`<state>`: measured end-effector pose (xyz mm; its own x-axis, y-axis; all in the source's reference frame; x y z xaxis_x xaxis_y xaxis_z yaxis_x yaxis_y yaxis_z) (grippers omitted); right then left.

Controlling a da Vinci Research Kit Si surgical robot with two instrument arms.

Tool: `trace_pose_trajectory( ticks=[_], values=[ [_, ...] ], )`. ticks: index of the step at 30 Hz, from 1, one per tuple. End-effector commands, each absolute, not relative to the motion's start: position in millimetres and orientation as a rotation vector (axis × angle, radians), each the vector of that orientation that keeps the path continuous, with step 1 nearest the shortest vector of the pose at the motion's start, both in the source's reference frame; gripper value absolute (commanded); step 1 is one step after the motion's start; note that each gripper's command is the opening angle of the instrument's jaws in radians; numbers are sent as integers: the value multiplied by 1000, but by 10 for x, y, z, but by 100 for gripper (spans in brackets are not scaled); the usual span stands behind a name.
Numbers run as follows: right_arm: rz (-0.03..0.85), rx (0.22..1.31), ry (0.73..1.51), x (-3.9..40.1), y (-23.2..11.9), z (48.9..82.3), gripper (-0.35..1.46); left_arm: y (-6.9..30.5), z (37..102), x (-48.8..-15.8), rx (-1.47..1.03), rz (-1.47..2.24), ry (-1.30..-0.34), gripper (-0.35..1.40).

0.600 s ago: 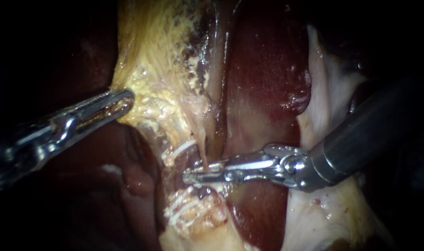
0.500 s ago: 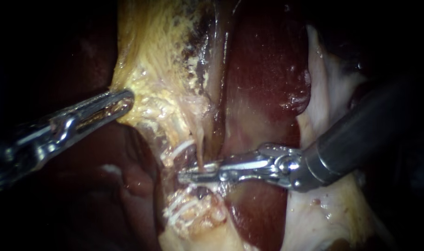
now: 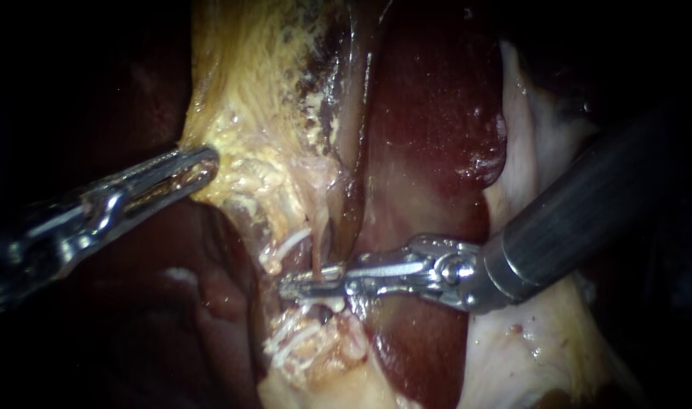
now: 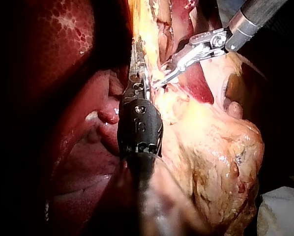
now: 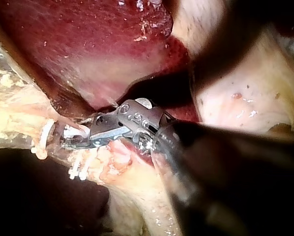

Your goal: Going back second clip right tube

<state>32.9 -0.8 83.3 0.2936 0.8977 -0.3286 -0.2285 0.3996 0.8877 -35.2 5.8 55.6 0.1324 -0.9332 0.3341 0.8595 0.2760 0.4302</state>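
Observation:
My left instrument [image 3: 200, 162] comes in from the left, its jaws shut on the edge of the yellowish gallbladder tissue [image 3: 247, 98]. My right instrument [image 3: 300, 286] reaches in from the right with its slim jaws open. A thin pale tube [image 3: 316, 254] runs down between them. A white clip [image 3: 291, 244] sits on tissue just up and left of the jaw tips. In the right wrist view the jaws [image 5: 72, 140] straddle the strand beside a white clip [image 5: 71, 132]. The left wrist view shows the left jaws [image 4: 136, 64] on the tissue, with the right instrument [image 4: 162, 78] ahead.
Dark red liver [image 3: 429, 136] fills the middle behind the right instrument. More white clips [image 3: 296, 341] lie in the fatty tissue below the jaws. Pale tissue [image 3: 527, 167] lies under the right shaft. Gauze [image 4: 284, 216] shows at the corner of the left wrist view.
My right instrument has moved left, and the thin tube has shifted with it. The left instrument and the tissue it holds have stayed still.

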Motion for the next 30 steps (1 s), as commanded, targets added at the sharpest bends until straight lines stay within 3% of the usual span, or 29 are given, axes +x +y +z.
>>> trace_pose_trajectory(
  ticks=[1, 9, 22, 30],
  values=[
    [857, 825, 991, 329, -8, 832, 51, 58, 556, -352, 146, -1307, -604, -35],
    [757, 749, 1052, 327, -4, 832, 60, 57, 556, -352, 146, -1307, -604, -35],
    [699, 752, 1089, 326, -19, 810, 60, 57, 556, -352, 145, -1307, -604, -35],
    [628, 688, 1115, 312, -5, 828, 60, 57, 556, -352, 145, -1308, -603, -35]
  ],
)
